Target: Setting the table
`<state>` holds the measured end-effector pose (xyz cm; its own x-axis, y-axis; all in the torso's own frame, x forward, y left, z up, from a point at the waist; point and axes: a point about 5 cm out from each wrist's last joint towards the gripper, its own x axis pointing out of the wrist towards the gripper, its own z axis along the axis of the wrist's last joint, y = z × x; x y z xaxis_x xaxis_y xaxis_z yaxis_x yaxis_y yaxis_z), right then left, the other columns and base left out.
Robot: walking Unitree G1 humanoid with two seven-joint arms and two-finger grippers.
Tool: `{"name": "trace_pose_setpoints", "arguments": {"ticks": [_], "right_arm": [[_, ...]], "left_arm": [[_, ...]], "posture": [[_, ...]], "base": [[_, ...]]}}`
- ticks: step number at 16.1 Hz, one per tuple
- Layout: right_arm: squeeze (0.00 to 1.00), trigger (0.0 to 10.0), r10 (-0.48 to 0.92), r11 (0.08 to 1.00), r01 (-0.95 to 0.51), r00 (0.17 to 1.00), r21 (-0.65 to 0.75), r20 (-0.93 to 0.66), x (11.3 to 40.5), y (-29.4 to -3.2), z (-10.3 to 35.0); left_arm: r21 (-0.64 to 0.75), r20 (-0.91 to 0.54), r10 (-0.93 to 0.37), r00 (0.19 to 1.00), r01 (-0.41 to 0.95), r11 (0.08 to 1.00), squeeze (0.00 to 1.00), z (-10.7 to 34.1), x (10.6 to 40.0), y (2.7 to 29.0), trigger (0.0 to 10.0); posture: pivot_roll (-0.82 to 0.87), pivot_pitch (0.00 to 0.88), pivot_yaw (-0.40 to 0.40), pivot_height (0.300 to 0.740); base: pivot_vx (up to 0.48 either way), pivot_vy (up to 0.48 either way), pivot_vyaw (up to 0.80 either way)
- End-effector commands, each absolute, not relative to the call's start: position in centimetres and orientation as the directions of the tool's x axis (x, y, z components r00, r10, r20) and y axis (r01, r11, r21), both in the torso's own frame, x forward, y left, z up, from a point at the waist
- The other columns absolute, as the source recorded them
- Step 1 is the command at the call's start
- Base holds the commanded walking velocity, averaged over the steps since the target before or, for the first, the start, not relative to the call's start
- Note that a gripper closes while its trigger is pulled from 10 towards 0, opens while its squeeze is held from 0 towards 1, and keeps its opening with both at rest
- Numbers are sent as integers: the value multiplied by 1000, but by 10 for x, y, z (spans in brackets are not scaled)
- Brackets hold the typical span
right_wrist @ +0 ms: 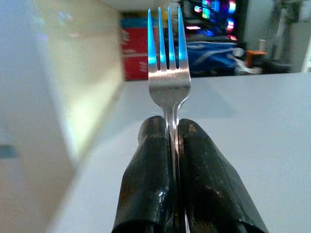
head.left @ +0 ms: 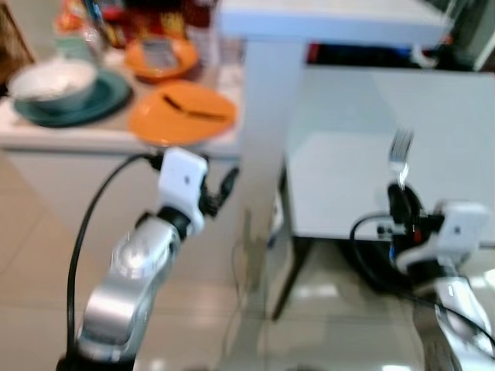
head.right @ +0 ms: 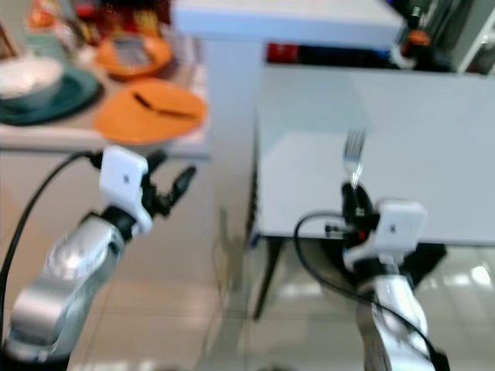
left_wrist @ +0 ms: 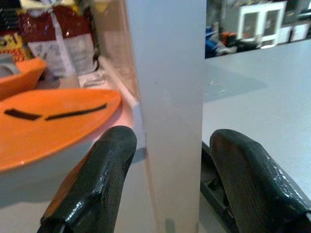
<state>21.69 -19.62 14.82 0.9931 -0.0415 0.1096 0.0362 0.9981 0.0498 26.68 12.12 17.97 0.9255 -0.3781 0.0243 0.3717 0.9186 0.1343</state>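
Note:
My right gripper (head.left: 400,193) is shut on a silver fork (head.left: 399,153), tines forward, at the near edge of the white table (head.left: 402,116). Along its fingers (right_wrist: 155,170) the fork (right_wrist: 167,63) points forward over the table top (right_wrist: 252,145). My left gripper (head.left: 224,185) is open and empty, raised in front of the counter (head.left: 69,135) near a white pillar (head.left: 263,100). An orange plate (head.left: 182,113) with dark strips lies on the counter's near edge. Between the open fingers (left_wrist: 97,179) the pillar (left_wrist: 167,97) appears, with the plate (left_wrist: 48,121) to their left.
On the counter stand a white bowl (head.left: 52,81) on a teal plate (head.left: 93,104), an orange dish (head.left: 161,56) and packaged goods (left_wrist: 53,39). A white shelf (head.left: 332,19) tops the pillar. Tiled floor (head.left: 39,255) lies below; a dark table leg (head.left: 290,282) slants beneath the table.

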Motion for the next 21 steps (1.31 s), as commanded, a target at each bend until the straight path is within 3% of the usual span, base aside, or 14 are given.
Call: {"name": "trace_pose_setpoints", "arguments": {"ticks": [1, 5, 7, 10, 16, 21], "right_arm": [[0, 10000, -78, 997, 77, 994, 11, 71, 220, -204, 146], [0, 10000, -95, 995, 97, 994, -23, 50, 234, -201, 153], [0, 10000, -85, 996, 84, 995, 5, 56, 236, -199, 155], [0, 10000, -67, 995, 70, 997, -68, 47, 238, -199, 156], [0, 10000, -146, 989, 147, 988, -21, 49, 233, -211, 157], [0, 10000, -127, 992, 128, 991, -23, 48, 235, -210, 158]], "left_arm": [[150, 57, -355, 933, 343, 927, 0, 184, 271, 119, 10000], [181, 48, -264, 963, 251, 951, 0, 181, 286, 124, 10000], [186, 58, -273, 960, 258, 948, 0, 182, 287, 122, 10000], [198, 64, -286, 956, 268, 943, 0, 183, 287, 120, 10000], [204, 67, -312, 948, 293, 934, 0, 182, 289, 115, 10000], [209, 72, -321, 944, 301, 931, 0, 183, 289, 115, 10000]], "posture": [[26, 55, 19, 740], [9, 49, 31, 740], [10, 45, 34, 740], [8, 43, 38, 740], [-7, 50, 50, 740], [-10, 32, 51, 740]], "base": [[0, -480, 0], [0, -480, 0], [0, -480, 0], [0, -480, 0], [0, -480, 135], [0, -480, 0]]}}
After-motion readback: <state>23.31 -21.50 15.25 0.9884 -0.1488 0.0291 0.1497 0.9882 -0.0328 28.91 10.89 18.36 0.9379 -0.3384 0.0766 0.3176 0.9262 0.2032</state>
